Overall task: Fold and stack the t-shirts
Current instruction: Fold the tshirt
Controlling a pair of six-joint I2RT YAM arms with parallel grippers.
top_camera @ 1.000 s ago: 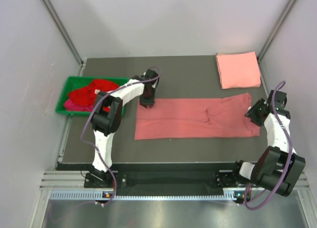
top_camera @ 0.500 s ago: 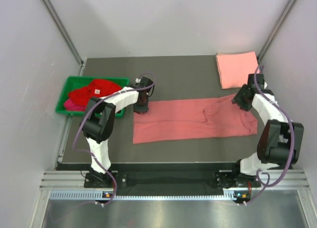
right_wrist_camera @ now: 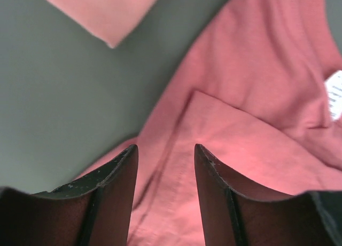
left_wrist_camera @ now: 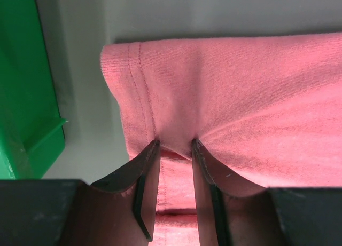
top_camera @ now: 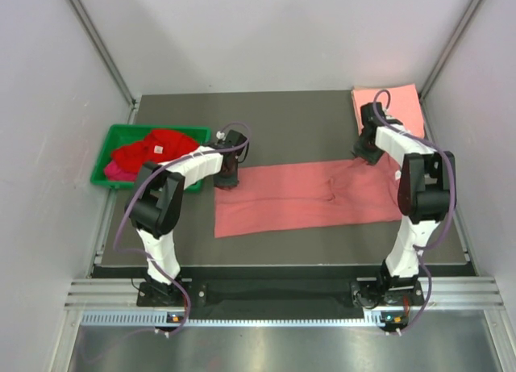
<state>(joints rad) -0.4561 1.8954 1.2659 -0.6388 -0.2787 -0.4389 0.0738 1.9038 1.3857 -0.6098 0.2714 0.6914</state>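
Observation:
A dusty rose t-shirt lies folded into a long strip across the dark mat. My left gripper is at its left end, part open on the hemmed edge. In the left wrist view the cloth bunches between the jaws of that gripper. My right gripper hovers over the strip's far right corner, open. In the right wrist view that gripper has nothing between its jaws and rumpled cloth below. A folded salmon t-shirt lies at the back right, and its corner also shows from the right wrist.
A green bin at the left edge holds bright red t-shirts and a bit of magenta cloth. Its wall stands close to the left gripper. A white label shows on the rose t-shirt. Grey walls enclose the mat.
The right arm swung from the mat's right edge back and leftward to the strip's far right corner, its jaws widening slightly. The left gripper shifted a little left, dragging the strip's end with it.

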